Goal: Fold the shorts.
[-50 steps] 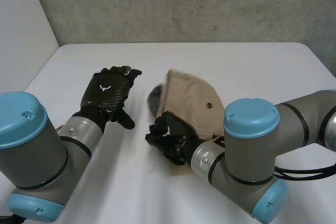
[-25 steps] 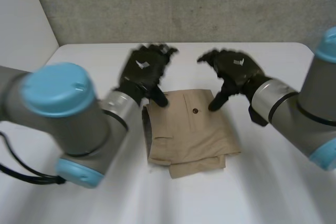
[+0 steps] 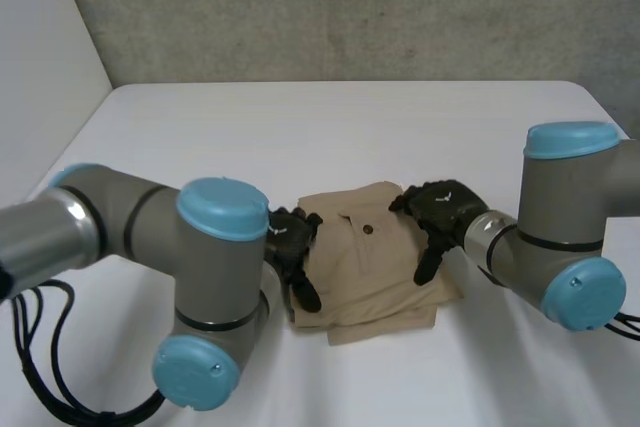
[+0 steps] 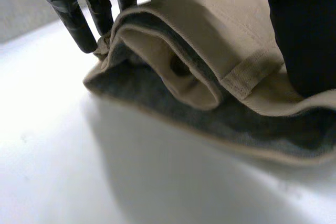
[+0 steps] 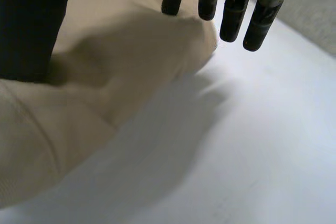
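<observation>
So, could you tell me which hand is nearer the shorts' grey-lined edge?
Left. The left hand is at that grey-lined edge; the right hand rests on the opposite side of the shorts.

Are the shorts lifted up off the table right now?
No, the tan shorts lie folded on the white table, the left hand and right hand at their sides.

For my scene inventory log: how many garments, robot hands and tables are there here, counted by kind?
Shorts, tan, folded: 1
Robot hands: 2 (left hand at one side edge of the shorts, right hand at the opposite side)
Table, white: 1
Total: 4
</observation>
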Controlling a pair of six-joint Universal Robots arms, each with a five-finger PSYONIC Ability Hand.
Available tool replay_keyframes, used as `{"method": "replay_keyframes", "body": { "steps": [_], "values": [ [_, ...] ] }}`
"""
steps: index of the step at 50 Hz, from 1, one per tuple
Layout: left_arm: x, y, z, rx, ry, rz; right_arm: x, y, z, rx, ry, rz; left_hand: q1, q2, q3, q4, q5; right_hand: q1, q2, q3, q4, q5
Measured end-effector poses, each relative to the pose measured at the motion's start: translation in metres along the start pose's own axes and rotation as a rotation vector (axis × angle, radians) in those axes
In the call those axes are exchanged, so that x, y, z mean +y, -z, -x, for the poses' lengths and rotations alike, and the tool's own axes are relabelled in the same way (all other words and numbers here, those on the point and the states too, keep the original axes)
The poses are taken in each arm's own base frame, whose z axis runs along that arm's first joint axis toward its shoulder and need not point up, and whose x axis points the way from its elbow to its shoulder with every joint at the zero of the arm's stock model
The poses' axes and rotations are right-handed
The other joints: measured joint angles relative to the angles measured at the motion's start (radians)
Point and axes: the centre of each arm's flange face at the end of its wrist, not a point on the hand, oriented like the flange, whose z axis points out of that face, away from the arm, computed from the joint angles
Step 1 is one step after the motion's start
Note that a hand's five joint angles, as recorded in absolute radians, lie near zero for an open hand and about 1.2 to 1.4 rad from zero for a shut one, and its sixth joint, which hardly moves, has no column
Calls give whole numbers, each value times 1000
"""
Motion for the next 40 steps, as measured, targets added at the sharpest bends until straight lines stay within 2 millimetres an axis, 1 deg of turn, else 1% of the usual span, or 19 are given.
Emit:
{"method": "replay_keyframes", "body": {
  "steps": [4,7,10,11,13,15,16,18,21,25,30,40],
  "values": [
    [-36,19,5,-2,21,-110,-32,17,-7,40,3,-108,-2,0,0,0,0,0,0,0,0,-3],
    [-73,39,13,-13,47,-226,-64,36,-19,100,-36,-234,-2,0,0,0,0,0,0,0,0,-3],
    [-101,57,21,-27,69,-320,-89,54,-30,153,-85,-336,-2,0,0,0,0,0,0,0,0,-3],
    [-107,62,26,-35,75,-340,-96,60,-33,169,-98,-360,-2,0,0,0,0,0,0,0,0,-3],
    [-130,77,45,-79,101,-411,-115,80,-43,221,-134,-435,-2,0,0,0,0,0,0,0,0,-3],
    [-153,97,75,-147,128,-480,-133,105,-58,290,-166,-503,-1,0,0,0,-1,0,0,0,0,-3],
    [-160,105,87,-172,137,-500,-138,116,-64,321,-176,-526,1,0,0,0,-1,0,0,0,0,-3],
    [-169,117,104,-211,147,-522,-144,129,-74,365,-188,-546,1,0,0,0,-1,0,0,0,0,-3],
    [-172,128,123,-229,154,-507,-144,143,-87,414,-191,-525,1,0,0,0,-1,0,0,0,0,-3],
    [-169,133,135,-204,171,-454,-137,150,-98,438,-187,-455,0,0,0,0,-1,0,0,0,0,-3],
    [-164,131,137,-171,195,-418,-131,149,-99,420,-184,-413,-2,0,0,0,-1,0,0,0,0,-3],
    [-161,128,134,-157,203,-411,-126,144,-92,384,-177,-396,-2,0,0,0,-1,0,0,0,0,-3]
  ]
}}
